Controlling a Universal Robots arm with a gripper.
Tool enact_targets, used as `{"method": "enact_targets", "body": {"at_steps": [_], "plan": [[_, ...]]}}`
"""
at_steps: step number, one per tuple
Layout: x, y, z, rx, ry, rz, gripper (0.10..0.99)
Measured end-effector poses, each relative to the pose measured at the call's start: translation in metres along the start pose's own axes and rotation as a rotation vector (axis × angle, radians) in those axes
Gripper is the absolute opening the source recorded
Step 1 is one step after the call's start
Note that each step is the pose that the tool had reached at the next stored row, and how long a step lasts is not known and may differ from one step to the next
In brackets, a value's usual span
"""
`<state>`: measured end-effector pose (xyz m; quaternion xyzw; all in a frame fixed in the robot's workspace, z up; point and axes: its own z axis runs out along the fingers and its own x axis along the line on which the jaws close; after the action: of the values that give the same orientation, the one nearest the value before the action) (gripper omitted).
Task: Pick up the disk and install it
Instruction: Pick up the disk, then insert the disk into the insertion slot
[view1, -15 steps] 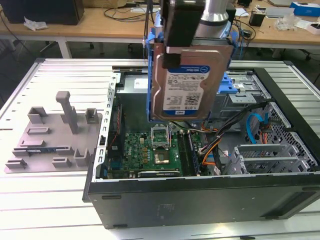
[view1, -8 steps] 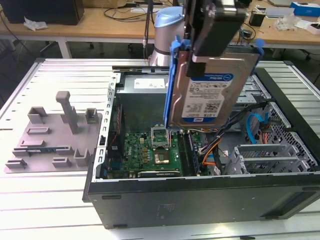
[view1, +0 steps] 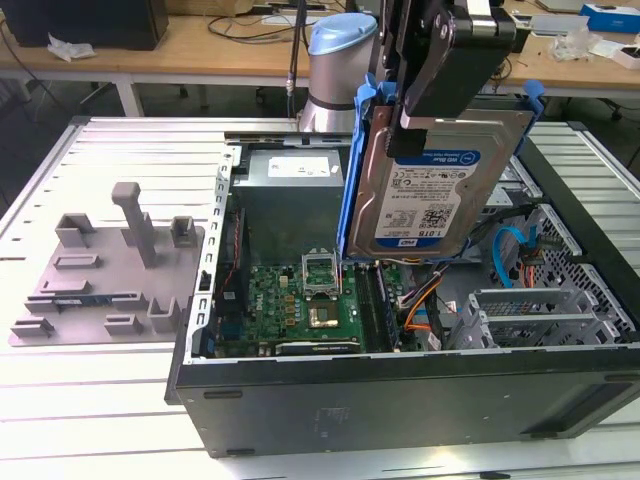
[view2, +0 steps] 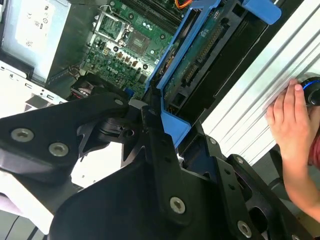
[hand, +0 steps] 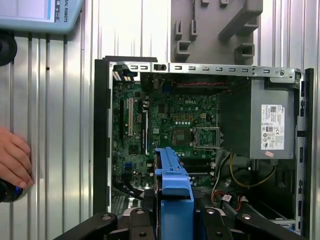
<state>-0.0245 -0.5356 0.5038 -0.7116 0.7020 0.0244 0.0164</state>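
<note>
Ribbed metal bench (view1: 100, 425), open computer case (view1: 400, 388) on it; my gripper (view1: 418, 125) is clamped on the disk (view1: 440, 195), hanging tilted over the motherboard (view1: 290, 300); drive cage (view1: 540, 312) at its four o'clock; lowered this tilted, I reckon the blue corner snags those cables (view1: 428, 298).

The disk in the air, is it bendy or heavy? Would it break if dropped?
Probably stiff: the disk hangs tilted from the jaws without sagging. Likely heavy for its size, since it looks metal. A drop onto the circuit board below might damage both.
</note>
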Motion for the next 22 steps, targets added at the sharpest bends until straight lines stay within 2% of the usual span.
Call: {"method": "enact_targets", "body": {"at_steps": [16, 17, 22], "plan": [[0.0, -0.0008, 0.0, 0.0, 0.0, 0.0, 0.369], [0.0001, -0.0022, 0.0, 0.0, 0.0, 0.0, 0.369], [0.0029, -0.0194, -0.0002, 0.0, 0.0, 0.0, 0.369]]}}
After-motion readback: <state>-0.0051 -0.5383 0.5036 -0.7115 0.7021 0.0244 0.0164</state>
